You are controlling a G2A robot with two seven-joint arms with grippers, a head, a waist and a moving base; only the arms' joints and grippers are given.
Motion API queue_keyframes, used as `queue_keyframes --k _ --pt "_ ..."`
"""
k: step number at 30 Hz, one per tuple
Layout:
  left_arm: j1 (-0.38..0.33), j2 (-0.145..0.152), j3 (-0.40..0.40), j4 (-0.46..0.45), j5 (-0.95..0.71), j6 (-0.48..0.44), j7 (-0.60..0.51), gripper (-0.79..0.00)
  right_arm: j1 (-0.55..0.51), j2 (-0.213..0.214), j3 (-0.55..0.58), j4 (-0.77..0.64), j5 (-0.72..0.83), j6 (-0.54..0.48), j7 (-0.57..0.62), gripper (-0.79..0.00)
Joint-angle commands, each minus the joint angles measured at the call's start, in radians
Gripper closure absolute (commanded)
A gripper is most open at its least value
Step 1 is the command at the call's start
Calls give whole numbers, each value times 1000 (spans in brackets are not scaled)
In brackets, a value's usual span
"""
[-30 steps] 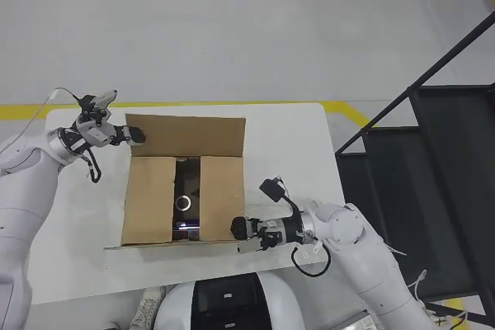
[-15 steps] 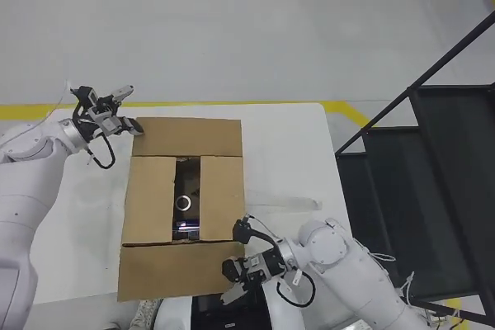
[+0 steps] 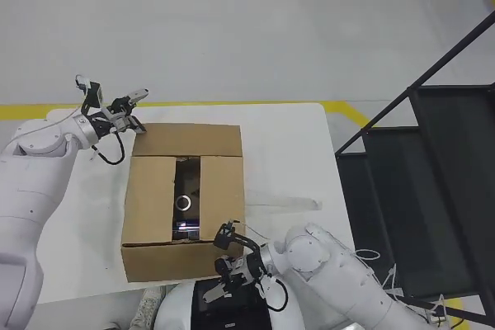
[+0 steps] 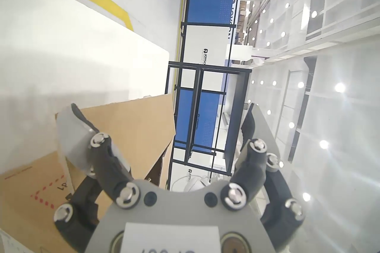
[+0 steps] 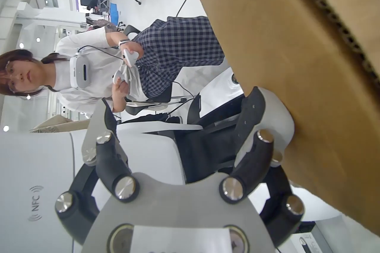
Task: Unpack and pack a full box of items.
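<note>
Left gripper (image 3: pixel 128 111) is hovering at the far left corner of the box (image 3: pixel 153 198), over the white table (image 3: pixel 289 140). In the left wrist view the left gripper (image 4: pixel 161 114) is spread wide and holding nothing. One finger (image 4: pixel 69 125) is sitting right against the edge of the brown flap of the box (image 4: pixel 124 129), the other is hanging in open air.

The box is sitting mid-table. Its far flap (image 3: pixel 188 140) is lying flat and its near flap (image 3: pixel 177 260) is hanging down the front. The two side flaps are lying inward, leaving a gap down the middle. Dark contents (image 3: pixel 187 221) are showing in that gap, with a round ring (image 3: pixel 183 201) among them; can't tell what they are.

Right gripper (image 3: pixel 223 276) is sitting at the near right corner of the box, below the table edge. In the right wrist view the right gripper (image 5: pixel 178 106) is also wide open and gripping nothing. One finger (image 5: pixel 261 117) is touching the outward-facing side of the near flap of the box (image 5: pixel 297 28).

A clear strip (image 3: pixel 280 200) is lying on the table just right of the box. A black stair frame (image 3: pixel 421 148) is standing far right.
</note>
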Motion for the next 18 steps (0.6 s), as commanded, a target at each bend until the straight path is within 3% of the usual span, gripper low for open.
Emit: queue_keyframes --k 1,10,18 --pt "-4 -1 4 0 27 12 7 -785 5 0 -6 8 -34 14 -30 -785" --pt "-36 -15 -6 7 35 30 33 -785 27 -4 -22 34 -77 19 -172 -785" --pt "-43 -22 -32 20 14 -8 37 -785 64 -11 -47 56 -81 32 -215 -785"
